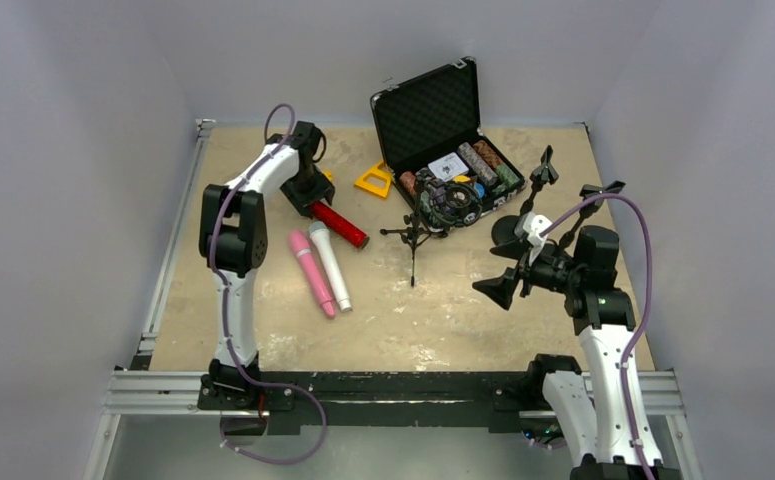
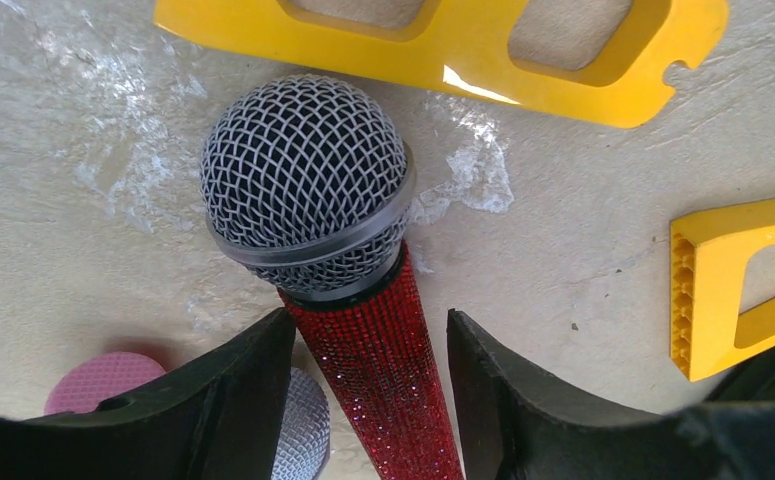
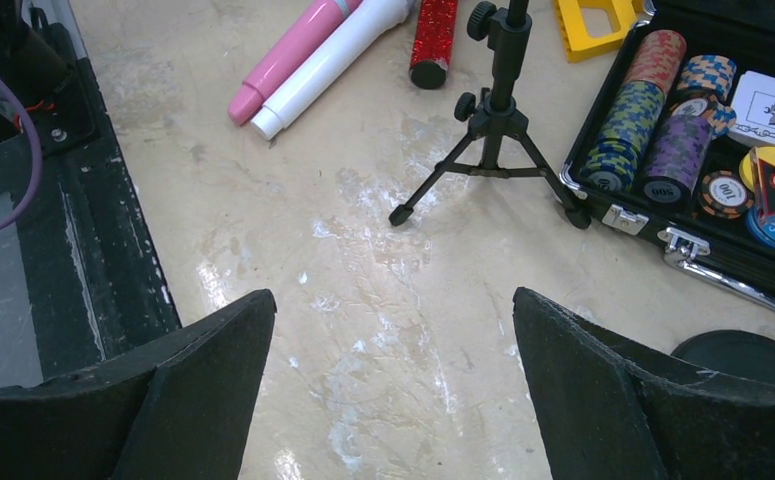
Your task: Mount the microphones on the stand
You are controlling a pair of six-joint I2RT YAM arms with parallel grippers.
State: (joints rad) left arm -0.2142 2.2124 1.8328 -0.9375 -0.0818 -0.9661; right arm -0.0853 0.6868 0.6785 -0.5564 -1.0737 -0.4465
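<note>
We are only at the start of this job. None of the three microphones is on the stand [image 1: 414, 240] yet. The little black stand sits on its three legs in the middle of the table [image 1: 433, 320]. It is just in front of the open case [image 1: 428, 110] of poker chips [image 1: 483, 160].

The red microphone [image 1: 345, 226] lies on the table at the far left. Our left gripper [image 1: 312, 196] is down over its head end. In the left wrist view, the two fingers [image 2: 233, 400] sit one on each side of the sparkly red body, just below the silver mesh head [image 2: 303, 175]. A thin strip of table shows between the right finger and the body. So we think the gripper is around the microphone but not squeezed tight on it.

The pink microphone [image 1: 311, 272] and the white microphone [image 1: 330, 266] lie side by side, touching each other. They are on the table between the left arm and the stand. Nothing holds them.

Our right gripper [image 1: 503, 262] hangs in the air on the right side. Its fingers are spread wide and there is nothing between them. Its camera looks down at the legs of the stand.

So nearly all the work is left. We need to grab the red microphone, carry it to the stand and fix it there. Then we need to do the same with the pink one and the white one.
</note>
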